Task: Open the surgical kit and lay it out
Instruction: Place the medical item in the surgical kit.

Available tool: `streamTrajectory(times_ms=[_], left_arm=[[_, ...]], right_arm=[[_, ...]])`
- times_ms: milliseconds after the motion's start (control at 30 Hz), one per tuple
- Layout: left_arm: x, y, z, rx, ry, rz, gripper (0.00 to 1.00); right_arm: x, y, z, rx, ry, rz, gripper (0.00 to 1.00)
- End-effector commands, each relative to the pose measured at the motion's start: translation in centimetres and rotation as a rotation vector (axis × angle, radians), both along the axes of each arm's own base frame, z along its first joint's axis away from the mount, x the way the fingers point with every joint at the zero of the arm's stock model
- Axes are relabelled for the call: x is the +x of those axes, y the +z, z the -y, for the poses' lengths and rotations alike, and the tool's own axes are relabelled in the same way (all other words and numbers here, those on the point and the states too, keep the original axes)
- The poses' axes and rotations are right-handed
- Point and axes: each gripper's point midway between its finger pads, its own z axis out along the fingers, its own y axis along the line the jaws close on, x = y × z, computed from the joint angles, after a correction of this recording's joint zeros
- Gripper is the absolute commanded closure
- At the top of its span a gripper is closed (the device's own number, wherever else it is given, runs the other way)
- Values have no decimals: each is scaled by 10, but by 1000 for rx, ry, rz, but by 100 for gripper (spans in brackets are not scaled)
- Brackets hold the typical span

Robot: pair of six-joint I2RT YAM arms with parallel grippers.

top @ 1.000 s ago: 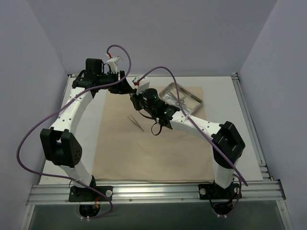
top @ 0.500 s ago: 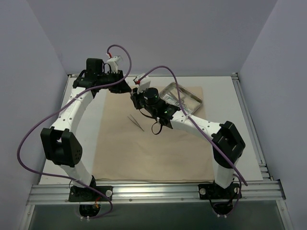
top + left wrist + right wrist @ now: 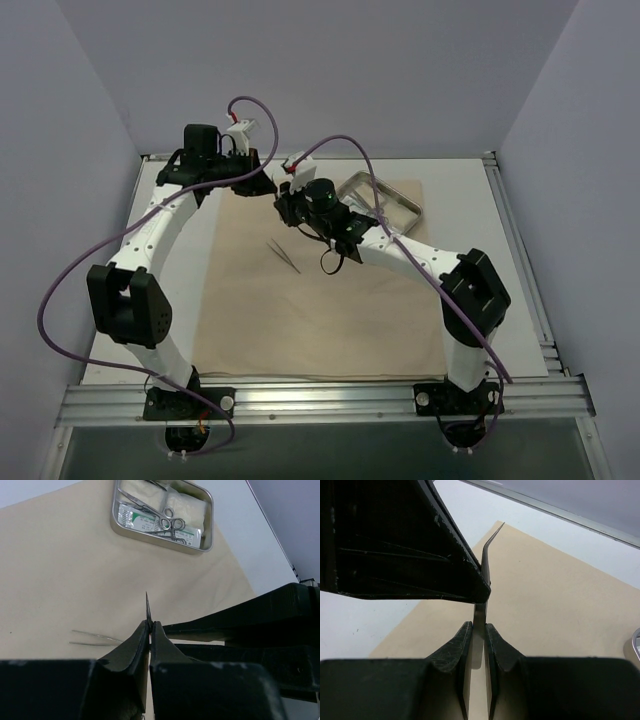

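A thin pair of metal tweezers (image 3: 479, 611) with a bent tip hangs in the air above the far left of the tan cloth (image 3: 300, 300). My right gripper (image 3: 479, 630) is shut on its flat end. My left gripper (image 3: 150, 626) is shut on the same tweezers, whose tip sticks up just past the fingers. In the top view the two grippers meet, left (image 3: 268, 186) and right (image 3: 284, 208). A second pair of tweezers (image 3: 283, 254) lies flat on the cloth. The steel tray (image 3: 206, 540) holds ring-handled clamps (image 3: 171, 521), gauze (image 3: 192, 505) and a clear packet (image 3: 137, 520).
The tray (image 3: 395, 190) stands on the cloth's far right corner. White table shows around the cloth, with a metal rail (image 3: 520, 260) along the right side. Purple cables (image 3: 345, 150) loop over both arms.
My left gripper has closed on the tweezers that the right gripper holds. The right wrist has shifted slightly toward the back right.
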Motion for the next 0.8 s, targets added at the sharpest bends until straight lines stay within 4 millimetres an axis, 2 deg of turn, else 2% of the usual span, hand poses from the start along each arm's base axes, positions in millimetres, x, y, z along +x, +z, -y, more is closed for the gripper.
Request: streamTrajectory(times_ms=[0, 67, 200, 367, 400, 533, 633, 667, 700, 767], left_arm=[[3, 1, 2, -7, -39, 54, 98], [3, 1, 2, -11, -42, 53, 98], [1, -4, 2, -10, -54, 50, 98], [-2, -12, 2, -4, -83, 42, 98], [-4, -12, 3, -5, -97, 48, 98], [-16, -10, 7, -26, -173, 51, 98], [-27, -7, 10, -30, -260, 81, 98], [-35, -6, 12, -41, -291, 74, 98], [-38, -5, 11, -32, -316, 99, 98], [-45, -3, 12, -42, -350, 113, 98]], right_arm=[[-1, 29, -13, 90, 105, 47, 93], [0, 24, -9, 76, 109, 38, 87], [1, 27, 1, 74, 138, 34, 67], [-1, 36, 16, 35, 209, 60, 52], [-2, 31, 20, 14, 221, 49, 48], [-11, 22, 28, -14, 341, 12, 45], [-13, 24, 36, 12, 382, 27, 38], [-23, 22, 36, 32, 434, 22, 37], [-23, 29, 36, 62, 450, 55, 36], [-32, 27, 33, 96, 493, 39, 36]])
